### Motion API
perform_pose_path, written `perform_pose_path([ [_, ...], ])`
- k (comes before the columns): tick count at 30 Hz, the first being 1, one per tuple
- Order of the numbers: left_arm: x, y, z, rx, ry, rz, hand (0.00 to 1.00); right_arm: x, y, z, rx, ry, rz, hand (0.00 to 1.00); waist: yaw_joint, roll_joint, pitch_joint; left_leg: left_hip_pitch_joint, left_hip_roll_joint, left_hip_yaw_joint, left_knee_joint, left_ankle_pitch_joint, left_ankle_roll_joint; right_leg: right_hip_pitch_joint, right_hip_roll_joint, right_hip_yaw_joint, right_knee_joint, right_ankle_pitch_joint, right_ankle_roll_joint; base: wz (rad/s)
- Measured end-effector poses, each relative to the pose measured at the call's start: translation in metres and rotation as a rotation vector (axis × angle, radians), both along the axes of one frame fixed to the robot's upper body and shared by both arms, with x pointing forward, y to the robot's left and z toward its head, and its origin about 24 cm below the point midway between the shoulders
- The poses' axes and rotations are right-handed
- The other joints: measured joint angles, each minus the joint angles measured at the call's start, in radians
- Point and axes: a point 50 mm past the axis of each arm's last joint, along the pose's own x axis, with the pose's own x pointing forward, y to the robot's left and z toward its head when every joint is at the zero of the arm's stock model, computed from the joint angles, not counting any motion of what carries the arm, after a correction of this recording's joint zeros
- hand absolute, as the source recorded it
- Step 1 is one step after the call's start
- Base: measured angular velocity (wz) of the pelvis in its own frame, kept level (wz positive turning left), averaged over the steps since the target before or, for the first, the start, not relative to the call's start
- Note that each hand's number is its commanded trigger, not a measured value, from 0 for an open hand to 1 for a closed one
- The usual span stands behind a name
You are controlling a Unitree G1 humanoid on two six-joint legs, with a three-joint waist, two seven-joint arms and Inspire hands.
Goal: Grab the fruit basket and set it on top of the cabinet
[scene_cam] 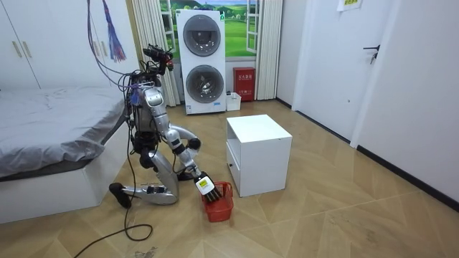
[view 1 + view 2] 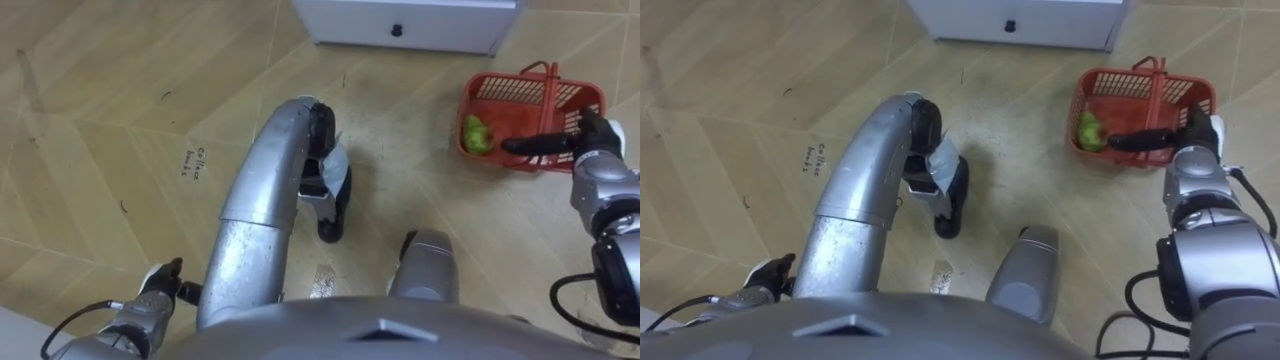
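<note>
Right hand at 2 o'clock, fingers straight across fruit basket by handle. Basket on floor; grip, lift pending.

"What colour is the basket?"
"Red, its walls a lattice of small holes. The fruit inside is yellow-green."
"And the floor?"
"Pale tan wood laid in a chevron pattern, with dark scuffs."
"The cabinet?"
"White, with one black knob. The right hand at the basket's rim is black, its wrist silver-grey."
</note>
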Motion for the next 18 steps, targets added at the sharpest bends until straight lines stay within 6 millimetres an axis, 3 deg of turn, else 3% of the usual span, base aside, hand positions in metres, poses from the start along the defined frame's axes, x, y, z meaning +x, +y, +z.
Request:
perform_pose_path([
  [18, 0.0077, -0.0061, -0.0004, -0.018, -0.015, -0.003, 0.0, 0.0007, 0.0063, -0.0035, 0.047, 0.017, 0.05, 1.0, 0.022, -0.003, 0.0017, 0.0, 0.005, 0.0, 0.0, 0.0, -0.001, -0.002, 0.002, 0.001, 0.002, 0.0, 0.001, 0.0],
])
